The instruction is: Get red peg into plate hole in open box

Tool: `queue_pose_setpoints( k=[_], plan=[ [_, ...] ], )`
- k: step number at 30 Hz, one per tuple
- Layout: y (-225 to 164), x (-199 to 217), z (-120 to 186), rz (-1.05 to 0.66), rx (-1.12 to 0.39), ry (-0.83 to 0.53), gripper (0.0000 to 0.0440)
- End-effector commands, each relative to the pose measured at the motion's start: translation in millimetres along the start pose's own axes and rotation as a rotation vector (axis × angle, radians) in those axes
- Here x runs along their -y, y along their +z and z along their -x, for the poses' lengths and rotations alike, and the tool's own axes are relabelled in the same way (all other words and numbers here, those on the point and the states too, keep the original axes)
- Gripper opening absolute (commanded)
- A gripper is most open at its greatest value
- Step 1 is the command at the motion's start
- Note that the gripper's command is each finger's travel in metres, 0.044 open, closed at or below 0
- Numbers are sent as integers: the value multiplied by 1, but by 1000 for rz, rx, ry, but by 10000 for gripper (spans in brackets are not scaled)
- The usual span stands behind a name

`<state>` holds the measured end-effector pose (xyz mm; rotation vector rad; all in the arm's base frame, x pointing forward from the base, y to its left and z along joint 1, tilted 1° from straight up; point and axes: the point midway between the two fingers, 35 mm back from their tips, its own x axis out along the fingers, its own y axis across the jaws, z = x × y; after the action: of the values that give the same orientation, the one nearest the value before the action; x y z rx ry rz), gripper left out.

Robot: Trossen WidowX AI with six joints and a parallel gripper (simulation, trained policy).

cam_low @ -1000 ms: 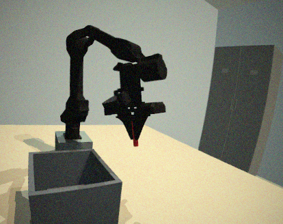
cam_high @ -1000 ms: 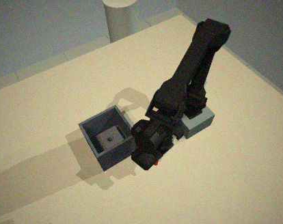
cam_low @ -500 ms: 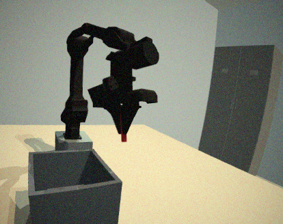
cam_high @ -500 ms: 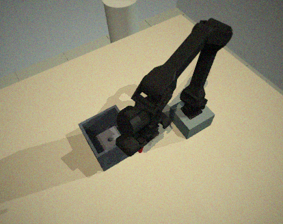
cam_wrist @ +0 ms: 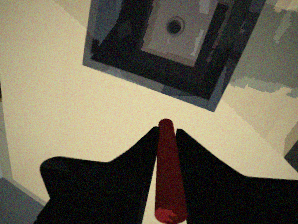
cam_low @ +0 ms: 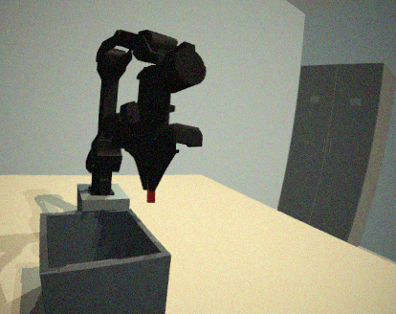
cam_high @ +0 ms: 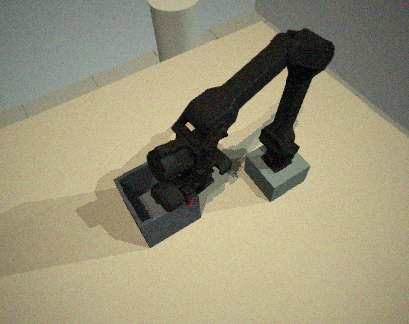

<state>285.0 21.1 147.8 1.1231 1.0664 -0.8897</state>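
The red peg (cam_high: 189,202) (cam_low: 151,196) (cam_wrist: 170,170) is held between the fingertips of my gripper (cam_low: 150,187) (cam_wrist: 167,132), which is shut on it. The peg's lower end sticks out below the fingers, in the air above rim height. The open dark grey box (cam_high: 173,226) (cam_low: 104,287) (cam_wrist: 150,87) stands on the table. In the wrist view the box lies beyond the peg tip, so the tip does not line up with its opening. The light plate (cam_high: 149,203) (cam_wrist: 159,42) is at the box bottom, and its round hole (cam_wrist: 174,26) shows dark and empty.
The arm's base block (cam_high: 290,177) (cam_low: 104,202) stands on the table (cam_high: 286,257) (cam_low: 238,249) behind the box. A pale cylinder (cam_high: 176,30) stands beyond the table edge. A dark cabinet (cam_low: 331,144) is at the right in the exterior view. The arm hides part of the box in the top view.
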Motion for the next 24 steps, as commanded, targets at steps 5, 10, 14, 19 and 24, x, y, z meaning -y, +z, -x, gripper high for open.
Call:
queue_pose_setpoints(
  k=[5, 10, 14, 19, 24],
  plan=[
    [19, 0, -6, -4, 13, -35, 0],
    [30, 0, -11, -8, 14, -53, 0],
    [39, 0, -15, -9, 12, -67, 0],
    [49, 0, -21, -10, 10, -81, 0],
    [59, 0, -30, -10, 8, -97, 0]
  ],
)
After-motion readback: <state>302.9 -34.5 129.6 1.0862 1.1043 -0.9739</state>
